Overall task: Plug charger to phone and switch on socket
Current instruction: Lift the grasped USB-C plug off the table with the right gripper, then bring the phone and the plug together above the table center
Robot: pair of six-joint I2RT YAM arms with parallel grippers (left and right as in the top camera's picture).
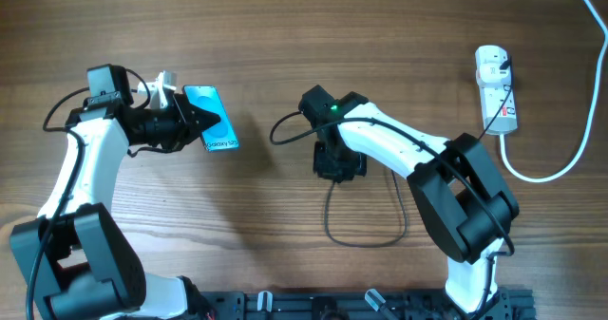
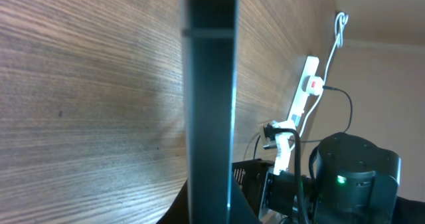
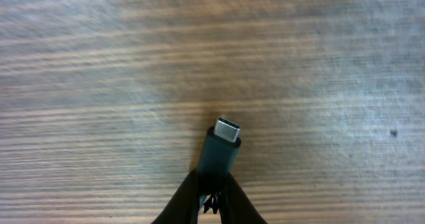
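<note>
I have the phone [image 1: 215, 121] pinched in the left gripper [image 1: 190, 122] at the left of the overhead frame. Its free end is turned toward frame centre, I judge so that the port faces the other arm. In the left wrist view the phone shows edge-on, a dark strip down the middle.

The right gripper [image 3: 211, 187] is clamped on the charger [image 3: 224, 141] just behind its silver tip. The tip juts out ahead of the fingers, which leaves it free to be pushed in. The slack cable loops below that arm in the overhead view. Connector and phone are apart, so mating them looks like the step in hand.

The socket [image 1: 496, 90] lies at the upper right, close to the right arm but well apart from the left. I cannot tell its switch position.
</note>
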